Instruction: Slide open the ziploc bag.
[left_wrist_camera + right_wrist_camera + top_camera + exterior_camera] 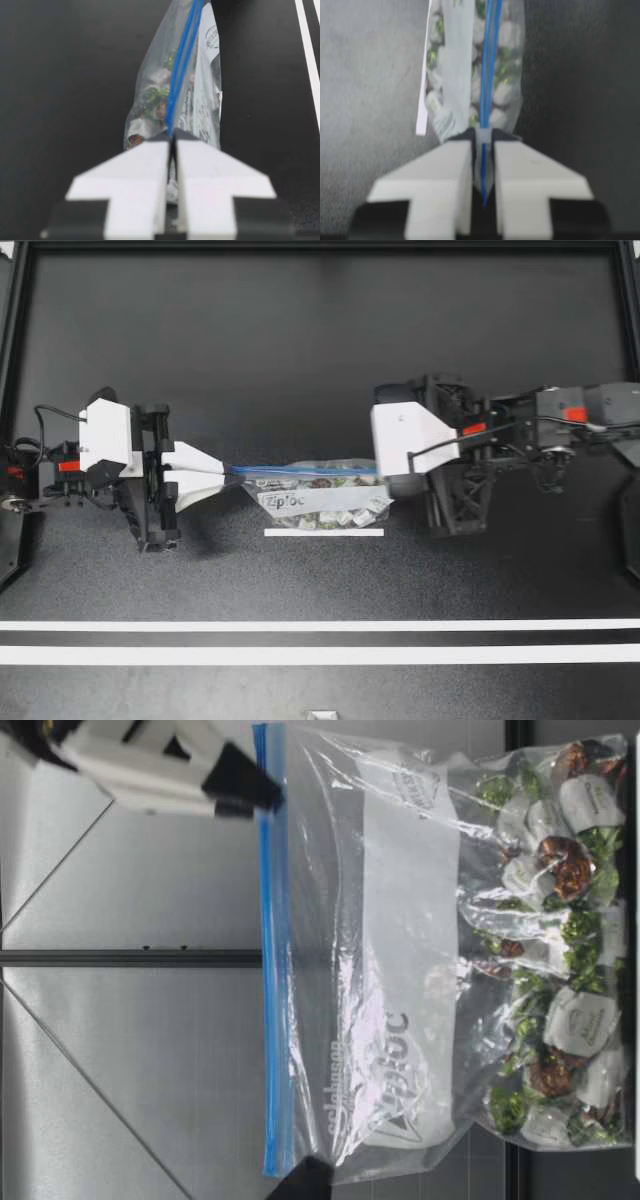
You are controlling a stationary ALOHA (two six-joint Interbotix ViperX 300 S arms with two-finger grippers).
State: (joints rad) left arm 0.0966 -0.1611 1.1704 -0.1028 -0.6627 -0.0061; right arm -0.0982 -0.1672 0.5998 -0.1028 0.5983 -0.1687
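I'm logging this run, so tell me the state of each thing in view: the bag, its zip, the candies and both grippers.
bag: upright, stretched between the two grippers.
blue zip strip: looks shut along all its visible length.
candies: wrapped, piled in the bag's bottom.
left gripper: fingers shut on one end of the bag's top edge.
right gripper: fingers shut on the other end.

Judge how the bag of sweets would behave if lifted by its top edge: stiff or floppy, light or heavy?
Probably floppy: the bag is thin, wrinkled clear film hanging from its blue strip. Likely bottom-heavy: the wrapped sweets all sit low, so it may swing. The film looks glossy, perhaps slippery.
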